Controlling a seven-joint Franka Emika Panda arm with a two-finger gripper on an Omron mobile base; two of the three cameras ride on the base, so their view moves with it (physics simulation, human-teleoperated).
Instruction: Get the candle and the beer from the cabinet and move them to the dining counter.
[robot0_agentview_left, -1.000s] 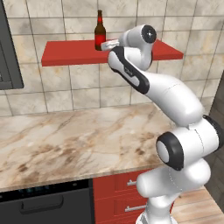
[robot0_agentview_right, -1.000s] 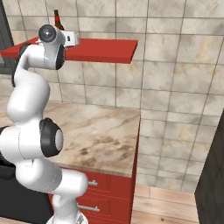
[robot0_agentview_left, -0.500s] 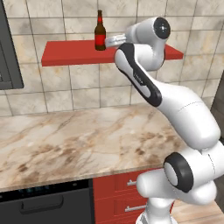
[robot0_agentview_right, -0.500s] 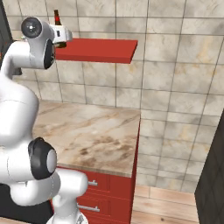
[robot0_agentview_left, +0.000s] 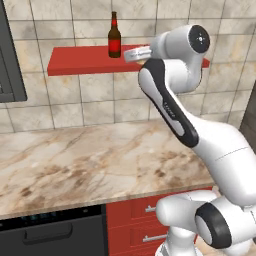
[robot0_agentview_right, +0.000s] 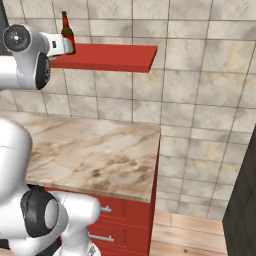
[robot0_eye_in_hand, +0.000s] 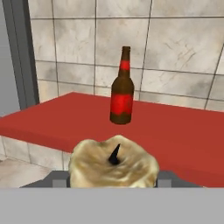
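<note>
Counter: I see a long beige-brown marbled counter along the tiled wall, red drawers with silver handles and a black appliance front under it
Arm: my white arm with dark joints rises from the base and bends up to shelf height
Cabinet: the thin flat red shelf board hangs on the wall above the counter; my hand view looks across its top
Beer: 1 dark brown glass bottle with a red label and red neck band stands upright on the shelf board, apart from my hand, in the hand view beyond the candle
Gripper: the 2-finger gripper sits clenched around the candle, just off the shelf's front edge
Candle: the squat yellowish-tan cylinder with a dark wick is in my grasp, lifted clear of the shelf
</note>
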